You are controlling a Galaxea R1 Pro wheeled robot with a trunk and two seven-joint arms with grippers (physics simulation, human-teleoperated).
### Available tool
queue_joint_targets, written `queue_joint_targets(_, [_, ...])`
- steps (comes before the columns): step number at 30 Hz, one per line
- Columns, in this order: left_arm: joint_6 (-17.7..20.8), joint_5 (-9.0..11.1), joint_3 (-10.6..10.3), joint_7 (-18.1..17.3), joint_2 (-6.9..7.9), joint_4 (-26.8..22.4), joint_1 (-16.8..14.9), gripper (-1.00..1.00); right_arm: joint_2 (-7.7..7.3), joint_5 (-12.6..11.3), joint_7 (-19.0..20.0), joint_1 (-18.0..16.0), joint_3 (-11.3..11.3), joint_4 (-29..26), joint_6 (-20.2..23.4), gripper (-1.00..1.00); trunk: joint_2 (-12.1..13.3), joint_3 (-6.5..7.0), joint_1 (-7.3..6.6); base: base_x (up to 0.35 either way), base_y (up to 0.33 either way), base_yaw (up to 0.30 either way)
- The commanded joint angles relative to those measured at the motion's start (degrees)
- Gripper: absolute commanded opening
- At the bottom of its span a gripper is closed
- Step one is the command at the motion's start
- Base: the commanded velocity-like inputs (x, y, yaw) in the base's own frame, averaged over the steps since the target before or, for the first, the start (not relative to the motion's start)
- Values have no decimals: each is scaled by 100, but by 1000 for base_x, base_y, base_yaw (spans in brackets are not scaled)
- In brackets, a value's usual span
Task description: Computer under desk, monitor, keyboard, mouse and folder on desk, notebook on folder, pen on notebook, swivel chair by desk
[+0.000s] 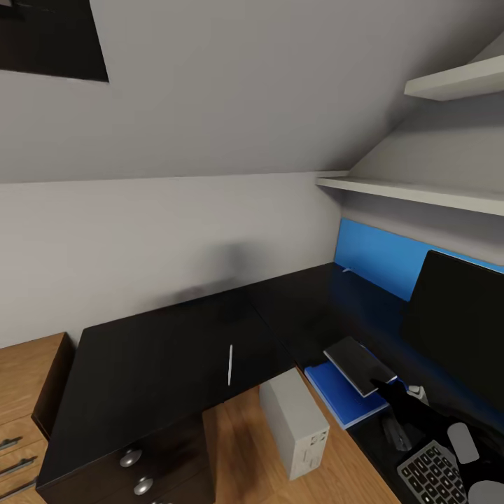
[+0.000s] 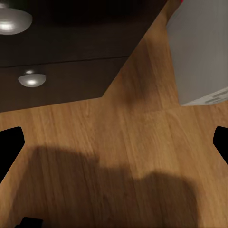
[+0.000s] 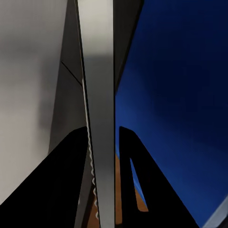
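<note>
A pale grey wall (image 1: 175, 238) fills the middle of the head view, with a sloped ceiling (image 1: 231, 84) above it. At eleven o'clock sits a dark window panel (image 1: 49, 35). Two white shelves are fixed at two o'clock, the upper shelf (image 1: 458, 80) above the lower shelf (image 1: 420, 192). A bright blue wall panel (image 1: 381, 252) lies at three o'clock. Wooden drawers (image 1: 17, 413) with dark handles stand at eight o'clock. Wooden floor (image 1: 238, 448) shows at six o'clock, also seen in the left wrist view (image 2: 114, 156).
</note>
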Motion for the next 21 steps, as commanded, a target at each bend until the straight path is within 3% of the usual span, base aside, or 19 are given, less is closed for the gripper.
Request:
queue_joint_targets(1, [-3, 60, -6, -13, 1, 0, -3, 100, 1, 0, 25, -7, -23, 1, 34, -100, -4, -7, 0, 15, 0, 0])
queue_joint_targets(21, [-3, 59, -6, -14, 1, -1, -3, 100, -11, 7, 38, -7, -21, -5, 34, -100, -4, -7, 0, 2, 0, 0])
